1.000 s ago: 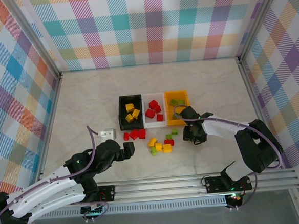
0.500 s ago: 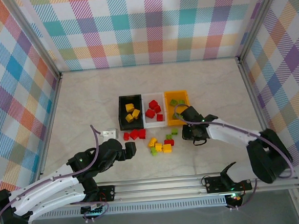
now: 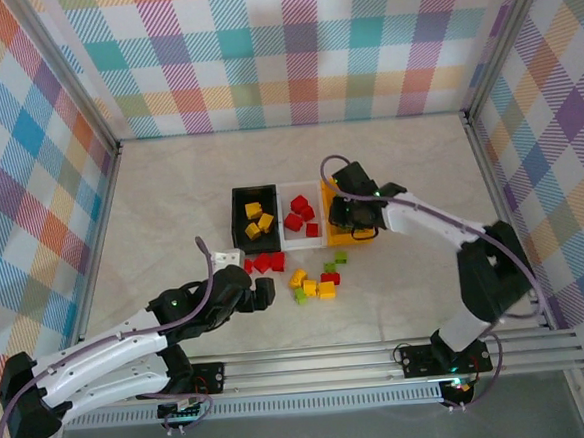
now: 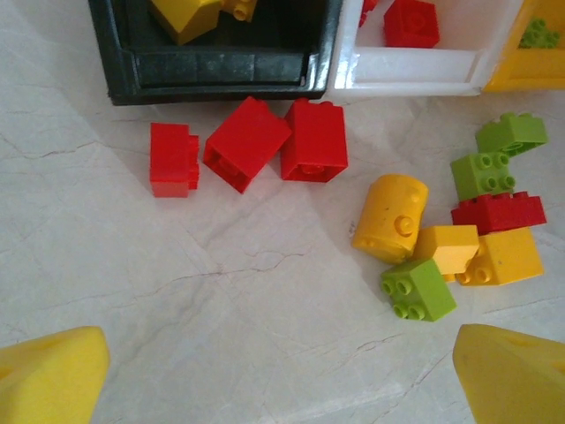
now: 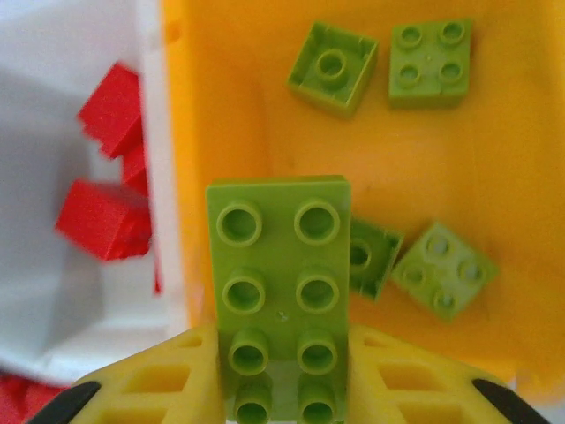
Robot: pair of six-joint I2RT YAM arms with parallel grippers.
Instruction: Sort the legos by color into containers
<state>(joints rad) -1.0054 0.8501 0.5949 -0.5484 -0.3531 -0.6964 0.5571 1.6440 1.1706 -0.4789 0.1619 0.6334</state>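
Nearest the arm bases, the left fingers hover low over the bench, to the near left of the white bin. They are spread wide with nothing between them. In the left wrist view their yellow pads sit at the two lower corners, with bare bench between.

The loose bricks lie between those fingers and the white bin. Three red bricks lie in a row off the white bin's near-left corner, just in front of the neighbouring bin's wall. A mixed cluster lies off the white bin's near-right corner. It has three yellow-orange pieces, three green ones and one red, and several of them touch.

The three bins stand side by side with their walls meeting. The black bin is directly left of the white bin and holds yellow bricks. The white bin itself holds red bricks.

Directly right of the white bin is the orange-yellow bin, and the right fingers hang over it. They are clamped on a long green brick. Its studs face the wrist camera and its near end is pinched between the yellow pads. It sits above that bin's floor, close to the wall shared with the white bin. Below it, four small green bricks lie loose on the orange-yellow floor, and two of them are turned hollow side up.
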